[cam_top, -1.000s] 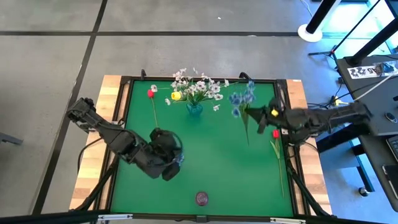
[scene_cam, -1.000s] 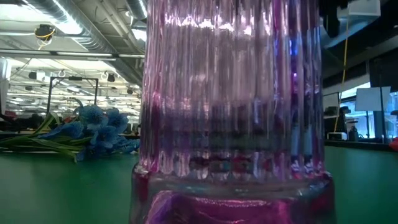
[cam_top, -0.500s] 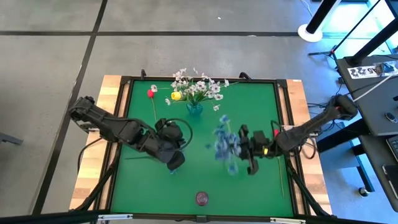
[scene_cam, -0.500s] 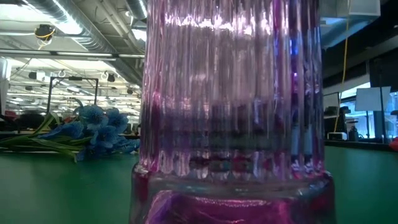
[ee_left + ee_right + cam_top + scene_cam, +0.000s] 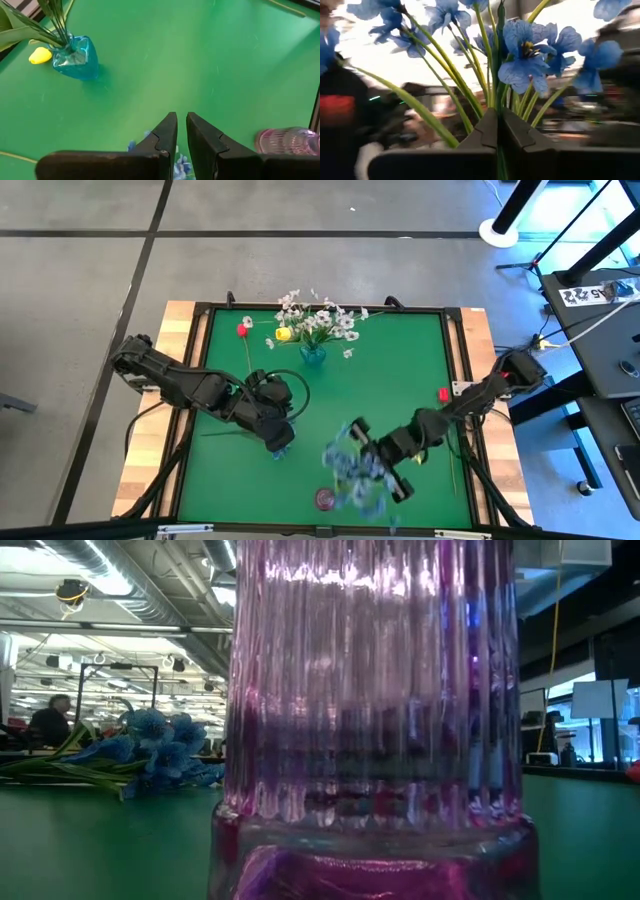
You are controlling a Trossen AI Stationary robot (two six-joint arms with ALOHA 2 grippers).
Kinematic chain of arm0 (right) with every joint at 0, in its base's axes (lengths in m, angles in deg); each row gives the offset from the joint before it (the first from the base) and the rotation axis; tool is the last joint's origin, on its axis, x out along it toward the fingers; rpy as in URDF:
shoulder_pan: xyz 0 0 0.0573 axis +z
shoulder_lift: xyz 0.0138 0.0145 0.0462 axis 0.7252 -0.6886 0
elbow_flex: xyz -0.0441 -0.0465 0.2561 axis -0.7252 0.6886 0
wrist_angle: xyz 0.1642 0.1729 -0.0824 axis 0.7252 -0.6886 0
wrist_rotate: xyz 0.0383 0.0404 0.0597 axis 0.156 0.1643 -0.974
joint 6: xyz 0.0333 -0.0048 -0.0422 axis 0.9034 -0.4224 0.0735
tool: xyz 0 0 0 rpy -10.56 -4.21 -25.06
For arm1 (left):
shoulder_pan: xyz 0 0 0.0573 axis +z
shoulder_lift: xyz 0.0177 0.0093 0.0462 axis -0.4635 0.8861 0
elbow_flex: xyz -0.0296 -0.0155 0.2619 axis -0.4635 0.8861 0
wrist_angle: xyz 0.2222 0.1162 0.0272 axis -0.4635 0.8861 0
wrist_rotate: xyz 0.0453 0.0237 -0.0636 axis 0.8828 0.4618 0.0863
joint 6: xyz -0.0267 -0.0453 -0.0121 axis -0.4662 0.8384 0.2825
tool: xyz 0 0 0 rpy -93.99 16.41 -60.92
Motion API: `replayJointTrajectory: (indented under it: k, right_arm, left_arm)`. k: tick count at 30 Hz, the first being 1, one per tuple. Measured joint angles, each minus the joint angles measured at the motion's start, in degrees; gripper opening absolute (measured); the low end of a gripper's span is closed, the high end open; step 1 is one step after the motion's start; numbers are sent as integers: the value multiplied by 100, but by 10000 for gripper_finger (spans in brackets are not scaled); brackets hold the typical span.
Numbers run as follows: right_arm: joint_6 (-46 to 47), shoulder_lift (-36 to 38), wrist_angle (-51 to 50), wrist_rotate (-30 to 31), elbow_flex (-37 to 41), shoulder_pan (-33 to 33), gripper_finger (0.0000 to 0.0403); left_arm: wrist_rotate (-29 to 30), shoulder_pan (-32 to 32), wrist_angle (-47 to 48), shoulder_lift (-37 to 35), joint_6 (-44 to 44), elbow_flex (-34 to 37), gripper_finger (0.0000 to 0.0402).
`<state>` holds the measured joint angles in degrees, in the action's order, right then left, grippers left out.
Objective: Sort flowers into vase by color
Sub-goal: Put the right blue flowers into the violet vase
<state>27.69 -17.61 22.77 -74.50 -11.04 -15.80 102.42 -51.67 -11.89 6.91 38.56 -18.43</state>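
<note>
My right gripper (image 5: pixel 383 472) is shut on a bunch of blue flowers (image 5: pixel 348 470), which hangs blurred in the air just beside the pink ribbed vase (image 5: pixel 325 498) at the table's near edge. The pink vase (image 5: pixel 370 720) fills the low view. My left gripper (image 5: pixel 278 438) hovers left of centre, open by only a narrow gap (image 5: pixel 181 131), above another blue flower (image 5: pixel 181 166) lying flat on the mat, also seen as blue flowers (image 5: pixel 150 748) in the low view. White sprays (image 5: pixel 318 320) stand in a blue vase (image 5: pixel 313 356). My right gripper pinches the green stems (image 5: pixel 492 102) of the blue bunch between its two fingers (image 5: pixel 517 132), several stems together. The blossoms (image 5: pixel 527 50) fan out beyond the fingertips. The arm reaches in from the table's right side, and the bunch is lifted clear of the mat.
A yellow bud (image 5: pixel 283 334) lies beside the blue vase. A red flower (image 5: pixel 242 330) lies at the far left, its stem running toward the near side. Another red bud (image 5: pixel 442 394) lies near the right edge. Bare green mat (image 5: pixel 400 370) spans the middle.
My right gripper has swung the blue bunch from the far right of the table across to the near edge, beside the pink vase, turning as it went. My left gripper has shifted slightly toward the far side.
</note>
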Motion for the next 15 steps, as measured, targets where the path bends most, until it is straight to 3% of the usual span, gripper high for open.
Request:
replayJointTrajectory:
  k: [4, 15]
  right_arm:
    - [281, -299, -5, -743, -258, -112, 3]
    - [-202, -432, -474, -612, -258, -107, 4]
  left_arm:
    - [-10, -2, 0, 0, 25, 0, 39]
    - [-204, -48, 0, 0, 337, 0, 39]
